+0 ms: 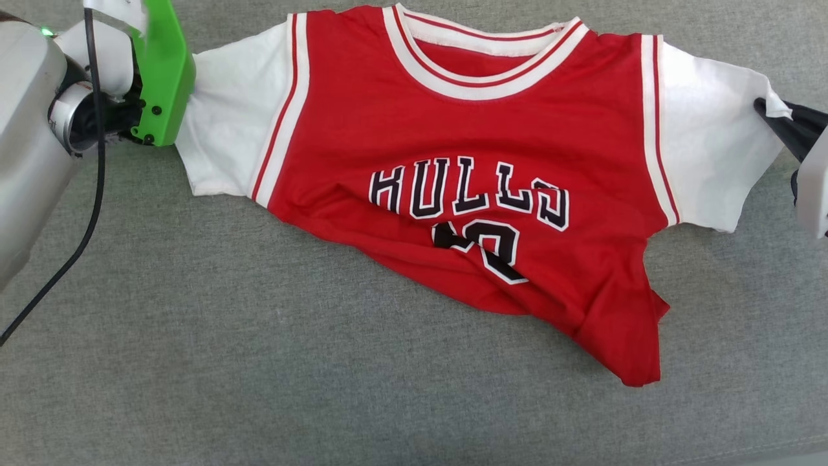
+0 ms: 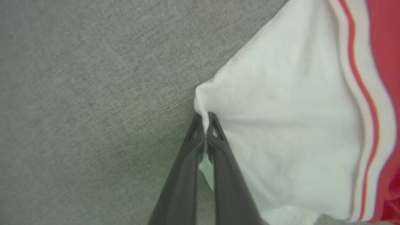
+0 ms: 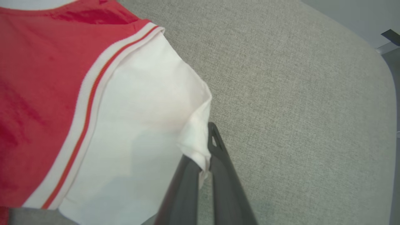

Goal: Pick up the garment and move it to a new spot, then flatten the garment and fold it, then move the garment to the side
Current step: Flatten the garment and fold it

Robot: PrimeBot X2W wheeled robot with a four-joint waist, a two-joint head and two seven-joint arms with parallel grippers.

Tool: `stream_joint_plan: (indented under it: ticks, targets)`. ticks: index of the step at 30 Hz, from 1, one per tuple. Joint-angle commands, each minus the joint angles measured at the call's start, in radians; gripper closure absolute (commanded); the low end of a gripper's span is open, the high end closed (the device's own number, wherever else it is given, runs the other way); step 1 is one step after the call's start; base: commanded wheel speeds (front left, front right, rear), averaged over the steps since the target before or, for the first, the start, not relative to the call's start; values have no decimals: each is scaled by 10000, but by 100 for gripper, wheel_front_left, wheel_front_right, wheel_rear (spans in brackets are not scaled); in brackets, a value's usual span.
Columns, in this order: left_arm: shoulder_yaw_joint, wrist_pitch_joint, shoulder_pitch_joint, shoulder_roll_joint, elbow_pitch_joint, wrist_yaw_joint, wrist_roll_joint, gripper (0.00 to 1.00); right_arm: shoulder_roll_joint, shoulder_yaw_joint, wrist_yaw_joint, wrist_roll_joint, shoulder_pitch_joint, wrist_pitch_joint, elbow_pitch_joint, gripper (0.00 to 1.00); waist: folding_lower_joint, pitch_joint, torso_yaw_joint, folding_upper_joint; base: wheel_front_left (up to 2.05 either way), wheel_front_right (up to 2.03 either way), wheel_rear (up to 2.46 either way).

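The garment [image 1: 466,129], a red jersey with white sleeves, black letters and a number, lies chest-up and spread sideways on the grey surface; its lower hem is bunched toward the lower right. My left gripper [image 2: 204,120] is shut on the edge of one white sleeve [image 2: 281,125], pinching a small fold. In the head view that arm's green wrist bracket [image 1: 165,71] covers the sleeve's end. My right gripper [image 3: 206,147] is shut on the other white sleeve [image 3: 140,125], whose cloth wraps over one finger. Its dark fingers [image 1: 786,126] meet the sleeve at the right edge.
Grey fabric surface [image 1: 259,362] extends around the jersey, with free room in front of it. A black cable [image 1: 90,213] hangs from my left arm. The surface's rounded corner [image 3: 384,62] shows in the right wrist view, with floor beyond.
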Motion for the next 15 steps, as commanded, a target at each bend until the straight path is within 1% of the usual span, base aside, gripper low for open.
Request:
stream_joint_plan:
  ticks: [1, 3, 8, 13, 15]
  targets:
    - [-257, -158, 465, -63, 175, -28, -219, 100, -35, 47, -7, 53, -173, -84, 50, 100, -1, -124, 72, 0, 0, 0, 0]
    - [-288, -637, 404, -30, 103, -28, -336, 100, -49, 76, -7, 44, -212, -211, 80, 100, -1, -294, 142, 0, 0, 0, 0]
    - [-686, -2207, 111, 354, -591, -28, -389, 100, -168, 50, -7, 63, -264, -511, 221, 100, -1, -885, 374, 0, 0, 0, 0]
    - [-820, -4153, -188, 772, -1234, -28, -421, 100, -298, -200, -7, 137, -344, -750, 294, 100, -1, -1591, 601, 0, 0, 0, 0]
    - [-930, -4692, -290, 920, -1560, -28, -399, 100, -377, -330, -7, 149, -375, -852, 280, 100, -1, -1834, 698, 0, 0, 0, 0]
